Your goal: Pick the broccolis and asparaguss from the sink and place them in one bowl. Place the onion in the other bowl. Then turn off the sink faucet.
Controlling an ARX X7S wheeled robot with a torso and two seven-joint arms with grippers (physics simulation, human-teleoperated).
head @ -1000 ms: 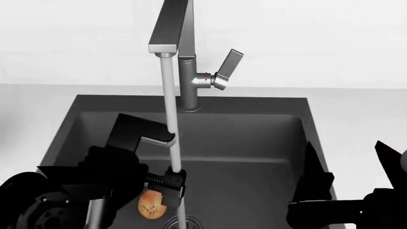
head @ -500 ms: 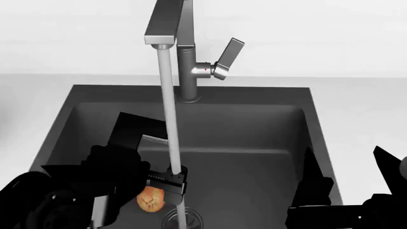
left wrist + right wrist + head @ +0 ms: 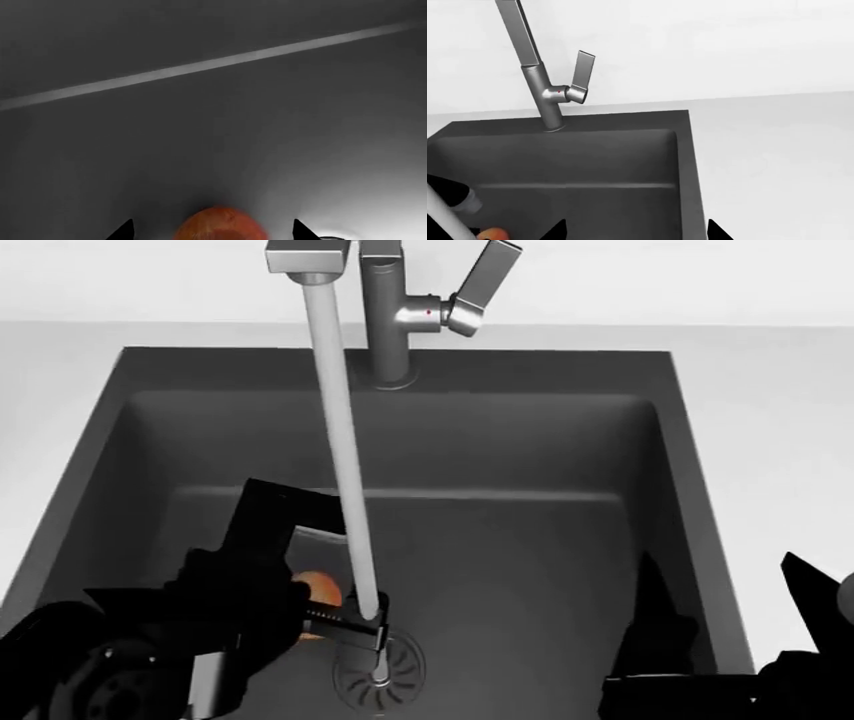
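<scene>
Onion (image 3: 318,590) between left end effector (image 3: 212,231) tips, mid-sink (image 3: 534,540).

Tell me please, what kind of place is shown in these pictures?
Most likely a simulated kitchen counter: a dark grey sink set into a pale countertop, a steel faucet running water onto the drain, and an onion in the basin.
</scene>
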